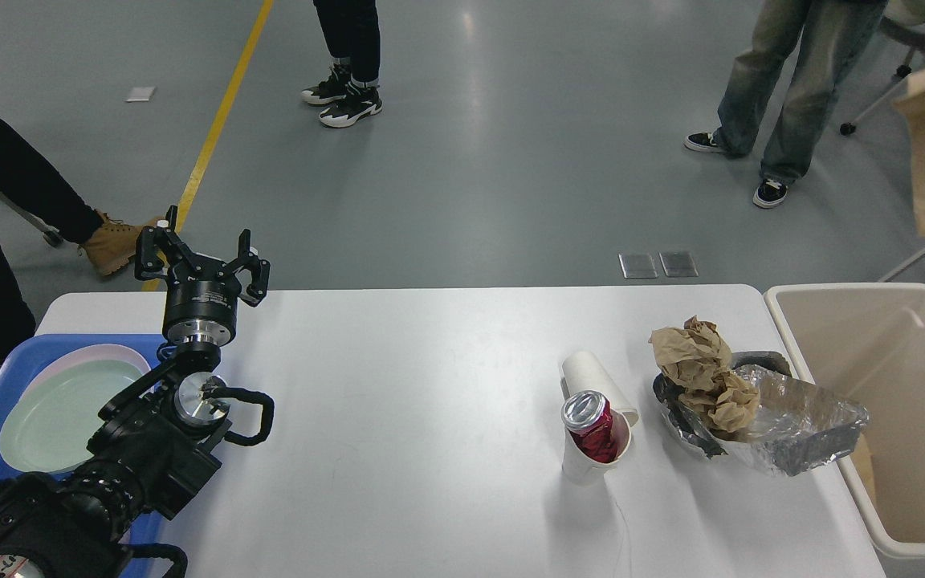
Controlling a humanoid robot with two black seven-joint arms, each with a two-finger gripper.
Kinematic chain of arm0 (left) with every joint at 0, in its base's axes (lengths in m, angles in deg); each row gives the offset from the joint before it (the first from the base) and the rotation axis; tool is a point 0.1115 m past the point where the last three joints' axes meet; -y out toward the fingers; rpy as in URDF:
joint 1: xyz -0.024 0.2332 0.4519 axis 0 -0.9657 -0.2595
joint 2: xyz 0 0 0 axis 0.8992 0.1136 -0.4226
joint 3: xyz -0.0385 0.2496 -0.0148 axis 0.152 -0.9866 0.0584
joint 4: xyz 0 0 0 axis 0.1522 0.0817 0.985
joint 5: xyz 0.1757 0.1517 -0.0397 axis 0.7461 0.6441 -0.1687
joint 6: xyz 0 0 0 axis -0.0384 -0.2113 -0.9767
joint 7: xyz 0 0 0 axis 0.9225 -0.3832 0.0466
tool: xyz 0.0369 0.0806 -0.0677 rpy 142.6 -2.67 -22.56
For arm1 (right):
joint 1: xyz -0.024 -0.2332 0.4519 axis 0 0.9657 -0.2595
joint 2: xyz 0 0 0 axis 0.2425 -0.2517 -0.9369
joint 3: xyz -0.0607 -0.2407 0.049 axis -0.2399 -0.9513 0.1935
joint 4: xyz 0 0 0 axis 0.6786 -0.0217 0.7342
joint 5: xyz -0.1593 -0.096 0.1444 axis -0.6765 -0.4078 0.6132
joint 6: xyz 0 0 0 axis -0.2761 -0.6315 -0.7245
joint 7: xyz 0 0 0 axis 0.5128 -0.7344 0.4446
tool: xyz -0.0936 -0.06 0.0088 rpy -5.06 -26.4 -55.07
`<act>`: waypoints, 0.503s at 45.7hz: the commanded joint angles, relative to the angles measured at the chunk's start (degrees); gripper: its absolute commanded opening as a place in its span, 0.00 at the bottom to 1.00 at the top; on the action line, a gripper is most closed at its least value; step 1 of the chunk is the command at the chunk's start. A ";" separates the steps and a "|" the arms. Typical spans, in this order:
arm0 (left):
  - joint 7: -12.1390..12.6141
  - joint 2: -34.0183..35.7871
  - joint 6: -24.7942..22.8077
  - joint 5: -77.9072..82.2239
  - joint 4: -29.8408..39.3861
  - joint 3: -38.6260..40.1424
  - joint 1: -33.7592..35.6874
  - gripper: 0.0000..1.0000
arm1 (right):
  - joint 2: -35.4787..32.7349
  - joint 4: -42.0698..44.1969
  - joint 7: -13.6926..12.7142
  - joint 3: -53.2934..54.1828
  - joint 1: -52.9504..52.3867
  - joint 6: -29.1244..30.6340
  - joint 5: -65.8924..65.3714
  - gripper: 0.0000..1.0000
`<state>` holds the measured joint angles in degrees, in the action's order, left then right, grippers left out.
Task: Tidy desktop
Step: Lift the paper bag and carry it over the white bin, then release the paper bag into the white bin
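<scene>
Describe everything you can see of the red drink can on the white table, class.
The red can is a crushed metal drink can with a silver top that faces up toward the camera, its tab end visible. It stands tilted inside a white paper cup, its lower part hidden by the cup's rim. A second white cup lies on its side just behind. The cup stands on the desktop, left of the foil tray. No fingers touch it.

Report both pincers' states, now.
Left pincer: open, holding nothing.
Right pincer: out of view; cannot be told.
</scene>
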<state>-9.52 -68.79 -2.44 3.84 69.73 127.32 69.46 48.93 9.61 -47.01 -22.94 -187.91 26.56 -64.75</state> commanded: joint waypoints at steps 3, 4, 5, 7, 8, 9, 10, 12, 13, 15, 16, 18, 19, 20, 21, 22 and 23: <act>0.00 0.00 0.01 0.00 0.00 0.00 0.00 0.96 | -1.98 1.23 -0.02 -0.51 14.98 -12.66 -0.33 0.00; 0.00 0.00 0.01 0.00 0.00 0.00 0.00 0.96 | -2.07 1.23 -0.02 -0.43 16.83 -14.33 -0.33 0.00; 0.00 0.00 0.01 0.00 0.00 0.00 0.00 0.96 | -2.07 1.23 0.07 -0.34 18.58 -15.74 -0.24 0.00; 0.00 0.00 0.01 0.00 0.00 0.00 0.00 0.96 | -2.07 1.23 0.07 -0.16 21.84 -17.59 -0.24 0.00; 0.00 0.00 0.01 0.00 0.00 0.00 0.00 0.96 | -2.07 1.23 0.07 -0.07 23.51 -18.64 -0.24 0.00; 0.00 0.00 0.01 0.00 0.00 0.00 0.00 0.96 | -2.07 1.32 0.07 -0.07 25.18 -19.70 -0.32 0.00; 0.00 0.00 0.01 0.00 0.00 0.00 0.00 0.96 | -2.16 1.50 0.07 -0.07 26.76 -20.41 -0.33 0.00; 0.00 0.00 0.01 0.00 0.00 0.00 0.00 0.96 | -2.24 2.63 0.07 -0.07 29.75 -21.81 -0.33 0.00; 0.00 0.00 0.01 0.00 0.00 0.00 0.00 0.96 | -2.33 3.60 0.07 0.01 31.24 -22.52 -0.33 0.00; 0.00 0.00 0.01 0.00 0.00 0.00 0.00 0.96 | -2.24 5.71 0.07 0.54 34.14 -23.31 -0.24 0.00; 0.00 -0.09 0.01 0.00 0.00 0.00 0.00 0.96 | -2.07 6.76 0.07 1.06 35.72 -23.49 -0.24 0.00; 0.00 0.00 -0.08 0.00 0.00 0.00 0.00 0.96 | -1.98 8.43 0.07 2.21 39.06 -23.75 -0.24 0.00; 0.00 -0.09 -0.08 0.00 0.00 0.00 0.00 0.96 | -1.89 8.88 0.07 2.82 40.47 -23.84 -0.15 0.00; 0.00 0.00 0.01 0.00 0.00 0.00 0.00 0.96 | -1.81 9.14 0.07 3.61 41.62 -23.93 -0.15 0.00; 0.00 0.00 0.01 0.00 0.00 0.00 0.00 0.96 | -1.81 9.32 0.07 4.14 42.59 -24.02 -0.15 0.00; 0.00 0.00 0.01 0.00 0.00 0.00 0.00 0.96 | -1.81 9.41 0.07 4.58 43.47 -24.10 -0.24 0.00; 0.00 0.00 -0.08 0.00 0.00 0.00 0.00 0.96 | -1.89 9.49 0.07 4.85 44.08 -24.19 -0.24 0.00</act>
<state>-9.52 -68.81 -2.44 3.84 69.73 127.32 69.46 46.96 17.56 -46.95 -20.49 -149.11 2.96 -64.98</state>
